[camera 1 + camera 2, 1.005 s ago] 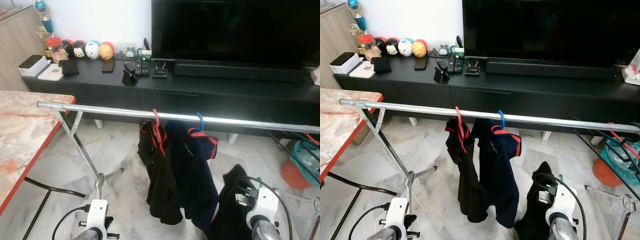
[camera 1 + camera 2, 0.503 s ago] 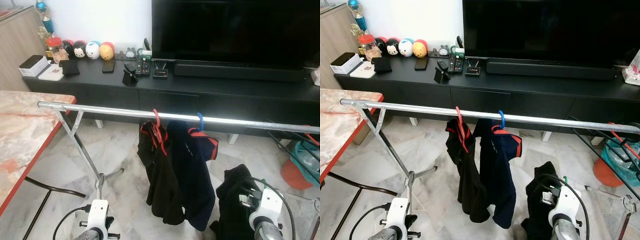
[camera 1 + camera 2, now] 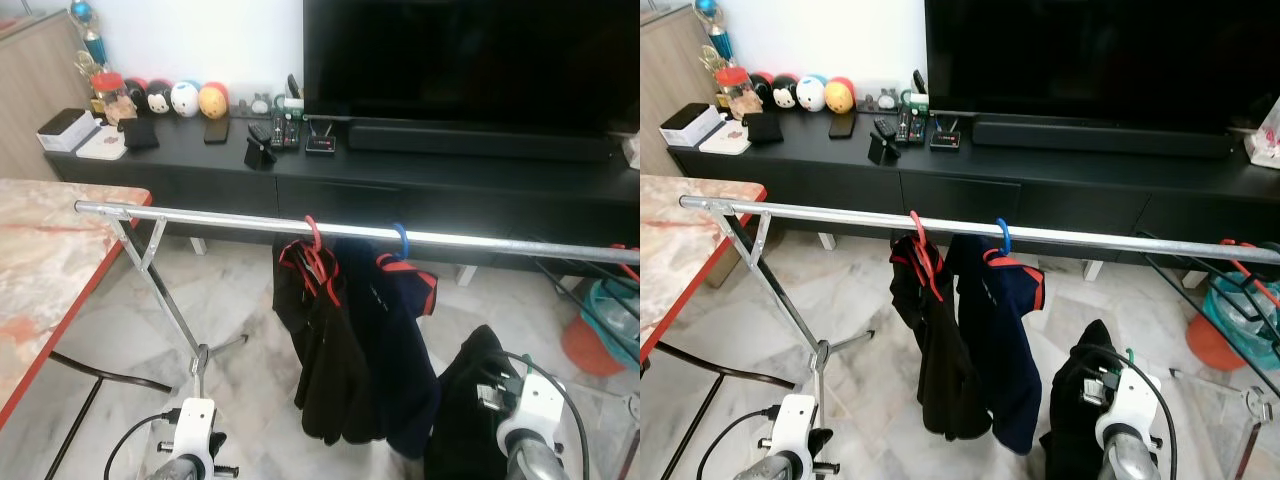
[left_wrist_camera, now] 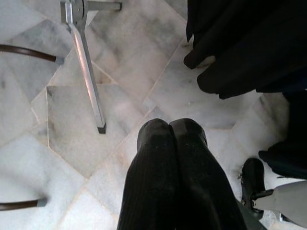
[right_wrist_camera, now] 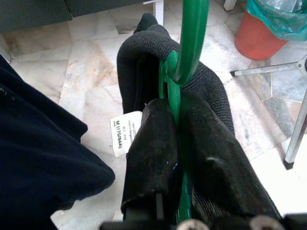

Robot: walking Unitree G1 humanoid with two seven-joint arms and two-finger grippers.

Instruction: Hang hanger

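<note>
At the far left stands a marble-patterned worktop with a red edge [image 3: 40, 290]. Behind it, a long black TV cabinet [image 3: 400, 185] carries a row of round cartoon figurines [image 3: 180, 98], remote controls [image 3: 278, 130] and a large black television [image 3: 470, 60] with a black soundbar [image 3: 478, 140] in front of it.

A silver metal clothes rail [image 3: 200, 219] runs across the room on an angled silver stand [image 3: 165, 300], over a pale marble floor [image 3: 240, 300]. Near the rail's middle hang two garments touching each other: a black garment with red trim on a red hanger [image 3: 320, 340], and just right of it a navy garment with red trim on a blue hanger [image 3: 395, 340].

The left gripper [image 4: 171, 139] hangs low over the floor near the stand's foot [image 4: 91, 96], its jaws pressed together with nothing between them.

Low on the right, the right gripper [image 5: 173, 115] is below the rail and just right of the navy garment. Its jaws are clamped on the stem of a green plastic hanger [image 5: 189, 43], whose hook curves up past the fingertips. A black knit garment with a white size label [image 5: 148, 62] is draped on this hanger and hangs down around the gripper. Further right, an orange bucket lined with a teal bag [image 3: 600, 335] sits on the floor.
</note>
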